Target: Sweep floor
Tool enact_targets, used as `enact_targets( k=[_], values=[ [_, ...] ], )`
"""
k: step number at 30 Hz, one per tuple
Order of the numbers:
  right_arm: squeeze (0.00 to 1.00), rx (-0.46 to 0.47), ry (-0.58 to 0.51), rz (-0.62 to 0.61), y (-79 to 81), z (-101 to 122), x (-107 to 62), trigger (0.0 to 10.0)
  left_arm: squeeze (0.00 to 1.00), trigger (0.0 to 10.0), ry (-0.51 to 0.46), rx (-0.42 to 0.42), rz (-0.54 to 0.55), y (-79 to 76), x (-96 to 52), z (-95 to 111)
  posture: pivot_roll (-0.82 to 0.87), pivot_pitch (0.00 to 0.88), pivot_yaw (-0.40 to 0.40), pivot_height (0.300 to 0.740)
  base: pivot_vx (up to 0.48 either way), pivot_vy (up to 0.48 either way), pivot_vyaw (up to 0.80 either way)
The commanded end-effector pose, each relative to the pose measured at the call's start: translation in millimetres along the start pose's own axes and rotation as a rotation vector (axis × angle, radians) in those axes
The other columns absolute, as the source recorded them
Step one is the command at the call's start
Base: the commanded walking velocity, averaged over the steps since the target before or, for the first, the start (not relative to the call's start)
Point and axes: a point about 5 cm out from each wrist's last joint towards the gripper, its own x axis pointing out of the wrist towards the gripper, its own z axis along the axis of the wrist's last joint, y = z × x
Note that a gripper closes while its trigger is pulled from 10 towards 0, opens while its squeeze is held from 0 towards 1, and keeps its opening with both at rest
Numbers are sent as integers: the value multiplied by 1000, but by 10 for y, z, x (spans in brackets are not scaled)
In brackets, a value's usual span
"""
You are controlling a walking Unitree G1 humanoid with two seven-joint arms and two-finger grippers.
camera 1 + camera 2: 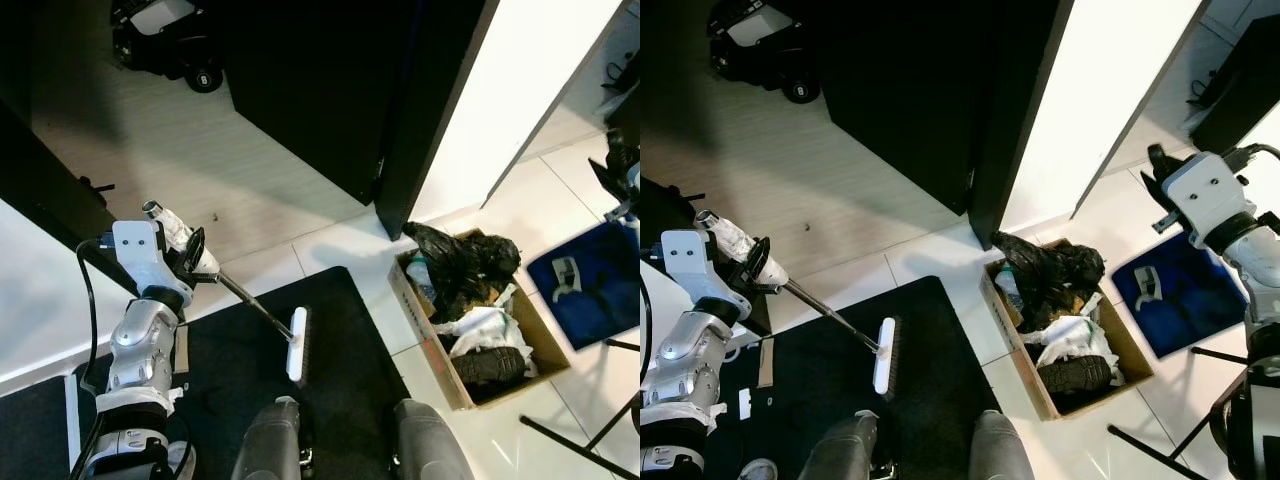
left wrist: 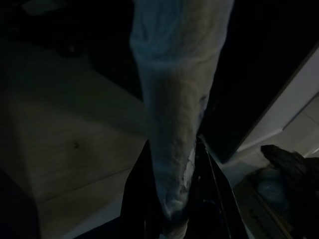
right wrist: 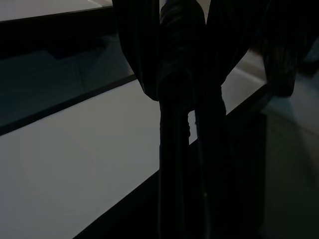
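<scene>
The right wrist view was very dark, and down its middle ran a thick dark pole (image 3: pixel 174 149) that looked wrapped or ridged, with the right gripper's black fingers (image 3: pixel 134 55) showing as striped dark shapes on either side of it at the upper part of the frame. Whether those fingers pressed on the pole could not be made out in the gloom. Behind them a pale band of surface (image 3: pixel 75 169) crossed the frame on a slant, edged by dark strips.
</scene>
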Motion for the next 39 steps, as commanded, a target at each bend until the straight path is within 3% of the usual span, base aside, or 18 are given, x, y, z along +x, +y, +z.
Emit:
enact_targets(
  k=[1,5,12,27,32,39],
  values=[
    [0,-46,-41,30,-19,85,25,10000,0,10000,-19,-2,-17,-27,9,28,-29,78,11,740,0,0,0],
    [0,-1,-87,23,-8,143,67,10000,0,10000,-18,-4,-22,-39,12,25,-28,79,10,740,0,0,0],
    [0,174,-192,-89,-90,262,159,10000,0,10000,-16,-7,-23,-43,4,14,-27,81,9,740,0,0,0],
    [0,200,-291,-53,-205,495,240,10000,0,10000,-17,-10,-20,-39,-2,12,-27,84,6,740,0,0,0],
    [0,255,-310,31,-267,581,268,10000,0,10000,-17,-16,-30,-48,3,15,-27,84,6,740,0,0,0],
    [0,294,-241,257,-306,621,220,10000,0,10000,-19,-28,-67,-96,2,18,-23,86,6,740,0,0,0]
  ],
)
